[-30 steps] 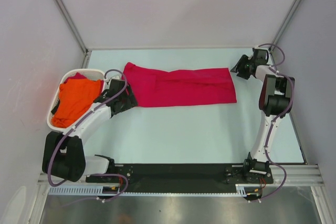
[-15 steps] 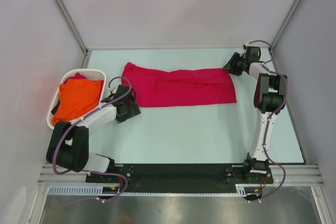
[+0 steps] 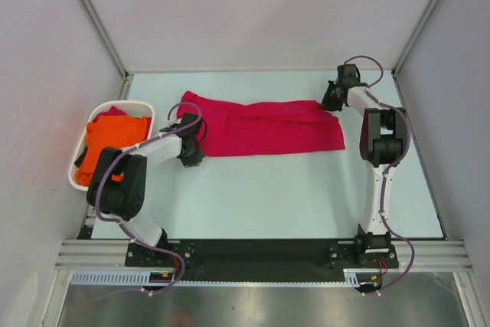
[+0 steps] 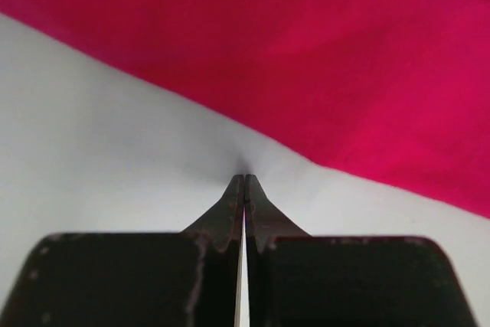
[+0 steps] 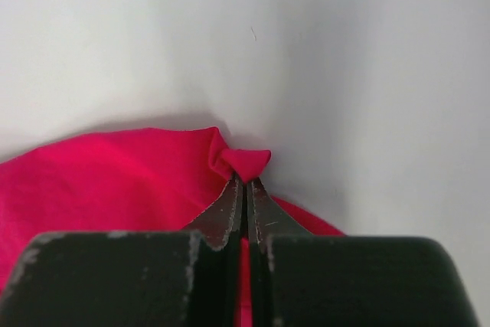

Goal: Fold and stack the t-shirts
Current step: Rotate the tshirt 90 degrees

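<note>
The crimson t-shirt [image 3: 260,128] lies folded into a long band across the far half of the table. My right gripper [image 3: 328,103] is shut on its far right corner, and a pinched tuft of the crimson cloth [image 5: 243,161] bulges past the fingertips [image 5: 230,204] in the right wrist view. Down on the bare table by the shirt's near left edge, my left gripper [image 3: 196,157] is shut with nothing between its jaws. In the left wrist view the crimson cloth [image 4: 321,59] starts a little beyond the tips [image 4: 245,179]. The orange t-shirt [image 3: 111,143] lies bunched in the basket.
The white oval basket [image 3: 126,104] stands at the table's left edge, just left of my left arm. Grey walls and metal posts close in the far, left and right sides. A black rail [image 3: 253,249] with both arm bases runs along the near edge.
Both grippers have shut. My left gripper came down to the table by the shirt's near left edge. My right gripper moved left onto the shirt's far right corner and took hold of it.
</note>
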Robot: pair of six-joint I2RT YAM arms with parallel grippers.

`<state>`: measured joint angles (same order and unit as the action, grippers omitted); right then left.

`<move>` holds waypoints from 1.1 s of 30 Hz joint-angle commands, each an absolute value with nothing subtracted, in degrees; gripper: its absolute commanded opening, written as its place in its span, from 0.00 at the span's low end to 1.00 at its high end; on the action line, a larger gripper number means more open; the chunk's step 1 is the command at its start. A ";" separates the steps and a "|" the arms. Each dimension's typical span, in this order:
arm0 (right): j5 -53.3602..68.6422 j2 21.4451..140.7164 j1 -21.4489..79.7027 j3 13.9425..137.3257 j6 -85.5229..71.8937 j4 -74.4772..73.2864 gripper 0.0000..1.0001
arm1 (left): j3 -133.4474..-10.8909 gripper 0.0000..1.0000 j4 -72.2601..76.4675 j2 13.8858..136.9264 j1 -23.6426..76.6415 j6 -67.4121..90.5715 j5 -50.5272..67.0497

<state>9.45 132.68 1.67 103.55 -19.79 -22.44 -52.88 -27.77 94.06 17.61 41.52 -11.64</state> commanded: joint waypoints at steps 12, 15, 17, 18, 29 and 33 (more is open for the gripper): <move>-10.64 126.04 2.20 92.73 -25.40 -33.93 0.00 | -73.12 0.00 -35.33 109.07 14.07 42.01 -18.01; -8.97 123.85 1.06 89.04 -26.98 -32.61 0.00 | -75.58 0.00 -36.12 110.82 12.75 41.84 -18.54; -7.91 122.61 0.70 85.63 -27.86 -31.38 0.00 | -77.51 0.00 -36.82 112.31 12.04 41.84 -18.46; -7.04 121.13 0.36 84.74 -28.56 -31.20 0.00 | -78.22 0.00 -37.00 112.93 11.78 41.75 -18.20; -2.02 107.86 -1.14 69.88 -33.66 -28.04 0.00 | -95.15 0.00 -43.05 123.03 11.34 39.91 -17.23; -1.59 103.37 -1.06 65.31 -34.19 -27.69 0.00 | -102.64 0.00 -45.52 127.69 11.34 38.59 -15.82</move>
<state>-1.87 107.83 -1.04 69.04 -32.97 -23.66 -95.13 -43.48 123.98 11.97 40.49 -15.92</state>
